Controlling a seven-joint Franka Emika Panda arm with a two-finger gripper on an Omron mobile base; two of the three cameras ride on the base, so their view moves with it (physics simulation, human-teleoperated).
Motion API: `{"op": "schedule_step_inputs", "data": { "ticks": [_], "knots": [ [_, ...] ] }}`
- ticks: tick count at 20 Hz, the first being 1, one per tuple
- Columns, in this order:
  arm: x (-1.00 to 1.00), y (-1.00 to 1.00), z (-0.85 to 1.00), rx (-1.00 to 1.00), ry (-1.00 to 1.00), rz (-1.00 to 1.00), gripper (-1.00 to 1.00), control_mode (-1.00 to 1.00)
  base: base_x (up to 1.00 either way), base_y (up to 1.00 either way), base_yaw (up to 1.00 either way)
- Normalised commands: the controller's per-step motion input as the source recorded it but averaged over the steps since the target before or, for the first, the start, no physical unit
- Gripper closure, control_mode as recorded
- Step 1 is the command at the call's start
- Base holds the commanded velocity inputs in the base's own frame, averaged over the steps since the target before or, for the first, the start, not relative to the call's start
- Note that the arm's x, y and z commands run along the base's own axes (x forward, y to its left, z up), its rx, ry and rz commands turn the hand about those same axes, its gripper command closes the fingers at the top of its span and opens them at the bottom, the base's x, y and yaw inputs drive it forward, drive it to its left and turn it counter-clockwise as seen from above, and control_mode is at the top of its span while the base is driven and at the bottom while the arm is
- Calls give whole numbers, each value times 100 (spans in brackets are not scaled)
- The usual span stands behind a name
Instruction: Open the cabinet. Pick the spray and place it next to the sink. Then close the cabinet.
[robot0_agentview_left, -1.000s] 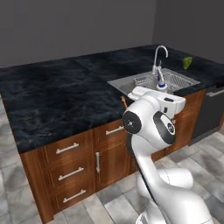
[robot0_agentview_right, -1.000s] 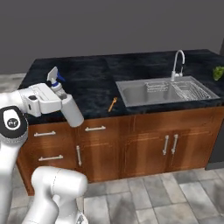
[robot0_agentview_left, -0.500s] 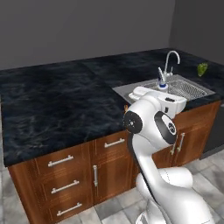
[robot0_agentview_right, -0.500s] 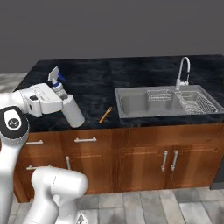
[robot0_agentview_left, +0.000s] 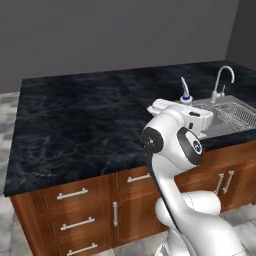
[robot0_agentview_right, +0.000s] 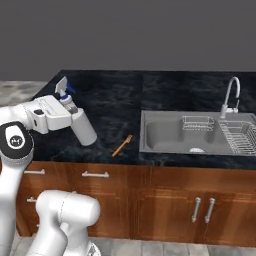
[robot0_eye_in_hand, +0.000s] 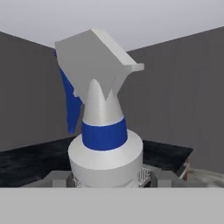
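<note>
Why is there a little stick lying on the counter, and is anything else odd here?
The thin orange stick lies loose on the black counter, just left of the sink; what it is cannot be told. Also, the spray hangs tilted in the end effector rather than upright.

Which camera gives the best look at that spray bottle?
The right base view: the whole spray shows, tilted in the gripper. The hand view shows its nozzle and neck close up; the left base view, just the nozzle tip.

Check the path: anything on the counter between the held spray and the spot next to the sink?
The gripper holds the spray tilted above the counter. A small orange stick-like object lies on the counter between it and the sink; otherwise nothing visible blocks it.
</note>
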Motion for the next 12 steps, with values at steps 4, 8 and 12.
{"op": "schedule_step_inputs", "data": {
  "ticks": [4,8,12],
  "knots": [
    [0,0,0,0,0,0,100,100,54,-40,23],
    [0,0,0,0,0,0,100,100,49,-42,24],
    [0,0,0,0,0,0,100,100,51,-40,24]
  ]
}}
